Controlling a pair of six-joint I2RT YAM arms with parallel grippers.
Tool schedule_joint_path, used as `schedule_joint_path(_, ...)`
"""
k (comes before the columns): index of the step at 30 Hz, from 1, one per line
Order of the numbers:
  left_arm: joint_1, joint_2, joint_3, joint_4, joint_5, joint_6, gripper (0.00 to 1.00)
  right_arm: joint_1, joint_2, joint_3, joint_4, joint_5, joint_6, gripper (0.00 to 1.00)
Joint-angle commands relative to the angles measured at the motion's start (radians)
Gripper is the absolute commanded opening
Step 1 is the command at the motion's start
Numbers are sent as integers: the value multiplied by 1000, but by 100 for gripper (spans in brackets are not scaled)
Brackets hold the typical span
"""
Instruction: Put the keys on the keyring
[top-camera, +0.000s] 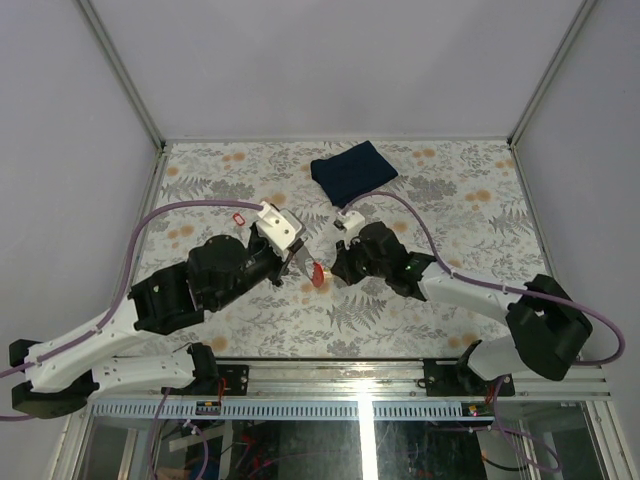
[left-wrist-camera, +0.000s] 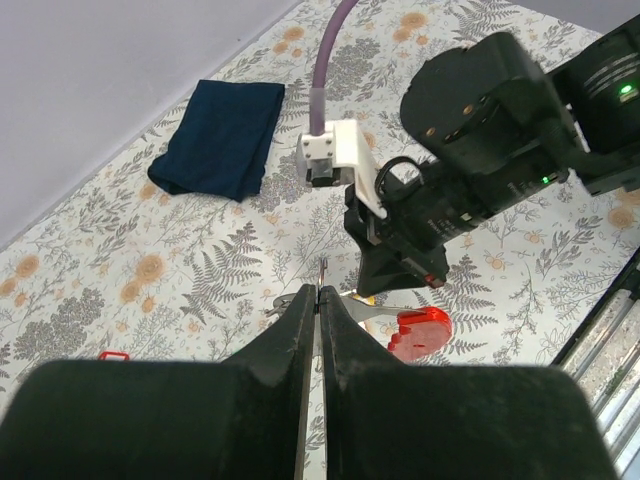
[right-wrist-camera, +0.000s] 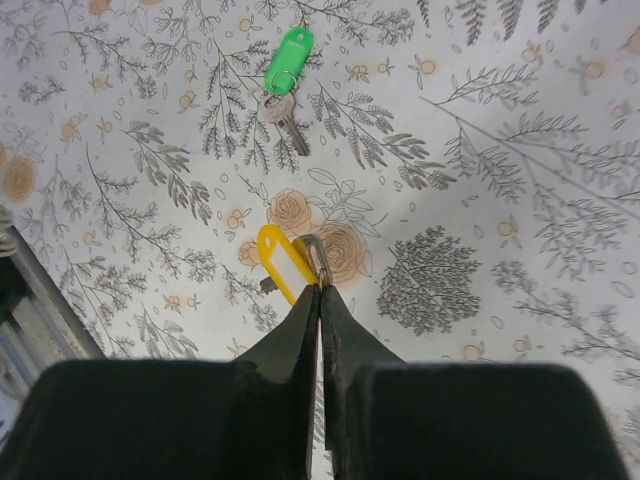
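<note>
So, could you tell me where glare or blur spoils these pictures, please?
Top external: glare streak on the shiny panel at the bottom; left wrist: near jaws blurred, keyring's red tag crisp; right wrist: jaws soft, yellow key and green key sharp.

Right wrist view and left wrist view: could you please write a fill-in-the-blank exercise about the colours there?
1. The loose key lying beyond the right gripper has a ____ head.
2. The held key in the right gripper has a ____ head.
3. The keyring pinched by the left gripper carries a ____ tag.
4. The folded cloth is dark ____.
Missing words: green, yellow, red, blue.
</note>
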Motion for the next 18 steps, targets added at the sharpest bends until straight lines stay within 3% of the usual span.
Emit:
schedule_joint_path(1, 0, -29, -10, 105, -4, 20, 0, 5, -99, 11, -28, 36, -164, 4)
schedule_joint_path(4, -1, -33, -11, 104, -9, 22, 0, 4, -137, 9, -72, -17, -249, 4)
schedule_joint_path(7, 0, -29, -9, 100, -12, 21, 0, 5, -82, 111, -325, -96, -309, 4)
schedule_joint_path(9, 0, -27, -7, 99, -19, 18, 0, 5, -43, 116, -393, -172, -317, 3)
schedule_joint_path(12, -1, -24, -6, 100, -23, 18, 0, 4, -28, 39, -327, -226, -265, 2)
schedule_joint_path(18, 0, -10, 3, 99, -15, 11, 0, 5, 14, -59, -137, -181, -200, 1)
